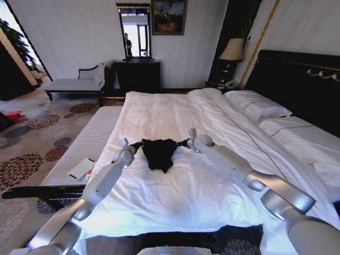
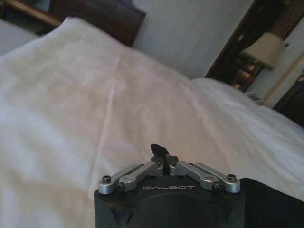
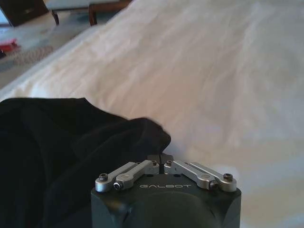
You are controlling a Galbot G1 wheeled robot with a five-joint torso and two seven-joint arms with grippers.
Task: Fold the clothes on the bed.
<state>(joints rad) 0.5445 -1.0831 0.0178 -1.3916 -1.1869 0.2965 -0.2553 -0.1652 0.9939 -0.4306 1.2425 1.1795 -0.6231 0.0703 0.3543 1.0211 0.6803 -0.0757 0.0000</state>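
We see the shirt (image 1: 158, 152) at the middle of the bed (image 1: 175, 111), stretched between both grippers and drooping to a point toward six o'clock. Our left gripper (image 1: 129, 145) sits at the shirt's nine o'clock edge, its fingers closed on black cloth, as the left wrist view (image 2: 160, 156) shows. Our right gripper (image 1: 188, 141) is at the three o'clock edge, fingers pinched shut on the shirt (image 3: 71, 142), seen close in the right wrist view (image 3: 161, 159).
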